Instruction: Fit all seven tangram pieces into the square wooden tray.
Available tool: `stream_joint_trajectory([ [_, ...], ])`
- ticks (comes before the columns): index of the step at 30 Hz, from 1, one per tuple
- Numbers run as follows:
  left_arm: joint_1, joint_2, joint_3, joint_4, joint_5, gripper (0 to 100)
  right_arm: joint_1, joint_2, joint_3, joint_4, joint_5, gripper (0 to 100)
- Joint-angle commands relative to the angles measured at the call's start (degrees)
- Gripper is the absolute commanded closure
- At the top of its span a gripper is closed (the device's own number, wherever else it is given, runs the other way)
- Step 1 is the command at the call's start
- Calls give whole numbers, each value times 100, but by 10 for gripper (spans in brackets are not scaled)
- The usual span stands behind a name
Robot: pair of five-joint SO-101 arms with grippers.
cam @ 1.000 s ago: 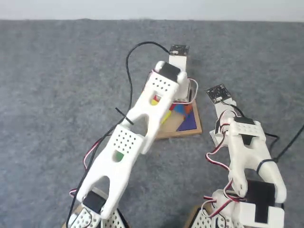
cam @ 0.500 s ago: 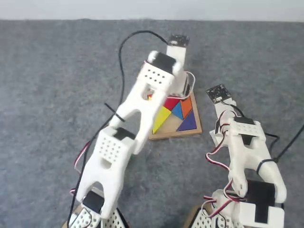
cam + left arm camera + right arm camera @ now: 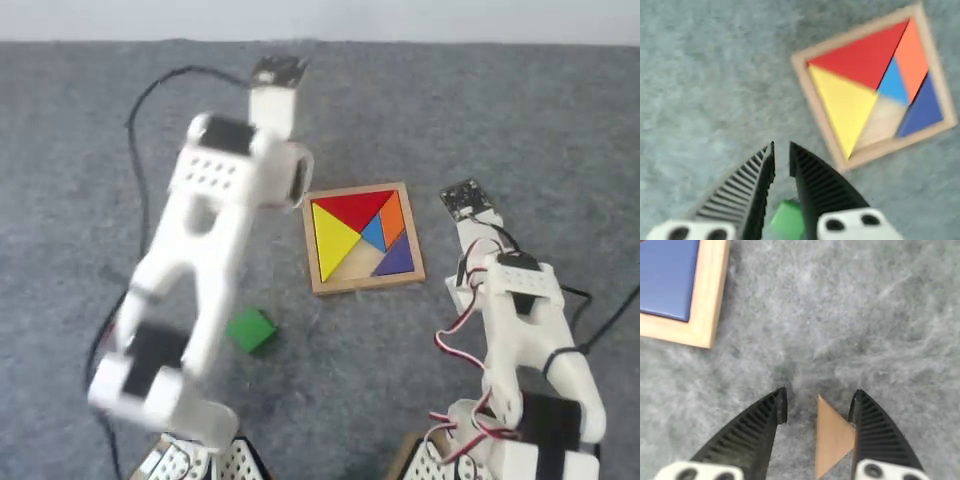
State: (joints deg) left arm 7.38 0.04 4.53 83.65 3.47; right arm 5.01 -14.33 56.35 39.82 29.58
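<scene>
High view: square wooden tray [image 3: 365,284] flat on grey, felt-like desk [image 3: 500,120]. Inside, large red triangle [image 3: 352,210] and yellow triangle [image 3: 333,240], smaller blue, orange and violet shapes, one bare wood patch. Green block [image 3: 249,330] on desk, apart from tray.

Left wrist view: left tool [image 3: 781,148], ribbed black fingers almost closed, thin gap, nothing gripped; green block beneath.

Right wrist view: right tool [image 3: 820,397] spread wide, nothing clamped. Tan triangle [image 3: 832,437] flat between fingers, against one. Tray corner near.

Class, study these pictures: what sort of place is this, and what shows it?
Probably a robotics lab bench: two white robot arms stand at a grey felt-covered table, with a wooden puzzle tray and a loose green block set out.
</scene>
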Motion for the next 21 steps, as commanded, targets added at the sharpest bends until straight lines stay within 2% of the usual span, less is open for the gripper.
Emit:
stream_joint_trajectory([
  [1, -352, -1802, 2255, -703, -642, 885, -84, -330, -18, -171, 88, 786],
  [5, -668, -2927, 3978, -1143, -1363, 822, -84, -330, -18, -171, 88, 786],
  [10, -677, -3218, 5138, -1213, -3341, 798, -84, -330, -18, -171, 88, 786],
  [17, -677, -3182, 5314, -1424, -3789, 763, -57, -330, -18, -171, 88, 786],
  [21, -677, -2602, 5393, -1855, -3798, 747, -57, -330, -18, -171, 88, 786],
])
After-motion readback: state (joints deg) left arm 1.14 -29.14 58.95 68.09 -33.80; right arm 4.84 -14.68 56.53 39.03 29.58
